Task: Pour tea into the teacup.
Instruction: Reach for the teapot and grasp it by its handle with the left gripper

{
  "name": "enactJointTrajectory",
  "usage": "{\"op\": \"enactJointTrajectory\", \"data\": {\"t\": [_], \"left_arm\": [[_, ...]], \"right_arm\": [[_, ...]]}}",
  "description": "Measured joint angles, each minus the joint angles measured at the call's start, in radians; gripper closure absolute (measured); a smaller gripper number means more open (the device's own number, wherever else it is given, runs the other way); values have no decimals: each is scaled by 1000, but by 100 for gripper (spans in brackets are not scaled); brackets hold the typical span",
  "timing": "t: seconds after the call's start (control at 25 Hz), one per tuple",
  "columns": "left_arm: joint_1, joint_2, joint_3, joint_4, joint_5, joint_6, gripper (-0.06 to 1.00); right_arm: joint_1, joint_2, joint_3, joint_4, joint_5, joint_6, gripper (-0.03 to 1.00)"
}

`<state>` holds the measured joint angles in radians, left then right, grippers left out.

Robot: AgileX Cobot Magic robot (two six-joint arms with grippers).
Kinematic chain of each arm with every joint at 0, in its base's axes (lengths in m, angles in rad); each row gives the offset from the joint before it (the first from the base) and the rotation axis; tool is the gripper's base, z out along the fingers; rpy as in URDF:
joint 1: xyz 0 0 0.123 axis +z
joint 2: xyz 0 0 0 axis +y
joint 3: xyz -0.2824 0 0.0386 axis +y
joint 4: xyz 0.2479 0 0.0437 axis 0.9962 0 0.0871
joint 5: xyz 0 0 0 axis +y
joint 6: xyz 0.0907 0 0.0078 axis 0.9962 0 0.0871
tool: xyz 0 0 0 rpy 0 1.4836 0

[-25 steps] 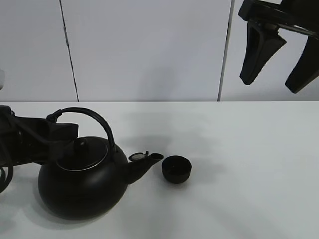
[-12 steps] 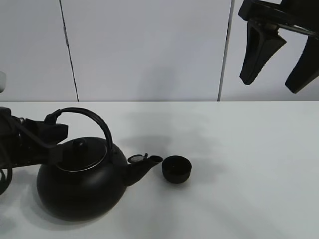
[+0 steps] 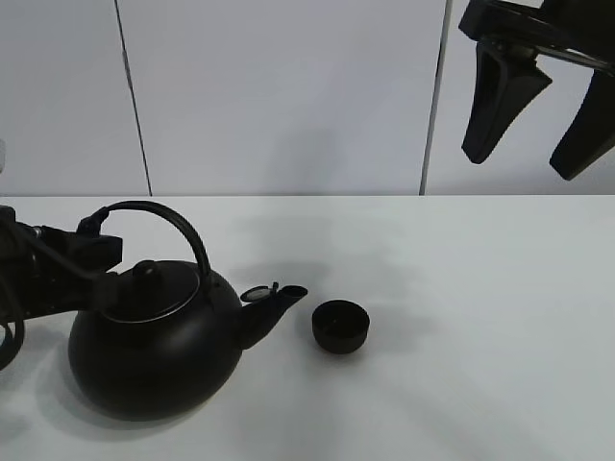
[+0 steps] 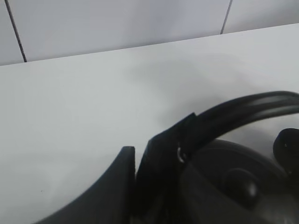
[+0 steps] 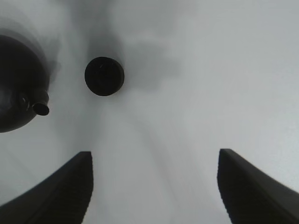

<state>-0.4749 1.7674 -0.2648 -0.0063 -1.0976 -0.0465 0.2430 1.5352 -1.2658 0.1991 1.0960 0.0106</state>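
Observation:
A big round black kettle [image 3: 154, 351] stands at the front left of the white table, its spout [image 3: 279, 300] pointing right toward the teacup [image 3: 341, 327]. The teacup is a small black bowl-like cup a short gap from the spout. My left gripper [image 3: 96, 252] comes in from the left and is shut on the rear end of the kettle's arched handle [image 3: 165, 217]. The left wrist view shows that grip [image 4: 140, 151] on the handle [image 4: 243, 109]. My right gripper [image 3: 533, 110] hangs open high at the upper right. Its wrist view looks down on the teacup [image 5: 104, 76] and kettle [image 5: 16, 84].
The white table [image 3: 480, 317] stretches right of the cup. A pale panelled wall [image 3: 288, 96] rises behind the table's back edge. Cables of the left arm [image 3: 14, 317] lie at the far left edge.
My left gripper has shut on the kettle's handle. The kettle has shifted slightly left and its spout has risen a little. The right gripper and teacup have stayed put.

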Motion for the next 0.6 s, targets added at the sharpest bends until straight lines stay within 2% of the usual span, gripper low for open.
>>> {"op": "enactJointTrajectory", "data": {"t": [0.32,0.6], "left_arm": [[0,-44,-4,-14,52,29,81],[0,-89,-49,-8,55,31,82]], "right_arm": [[0,0,0,0,0,0,45],[0,0,0,7,0,0,45]]}}
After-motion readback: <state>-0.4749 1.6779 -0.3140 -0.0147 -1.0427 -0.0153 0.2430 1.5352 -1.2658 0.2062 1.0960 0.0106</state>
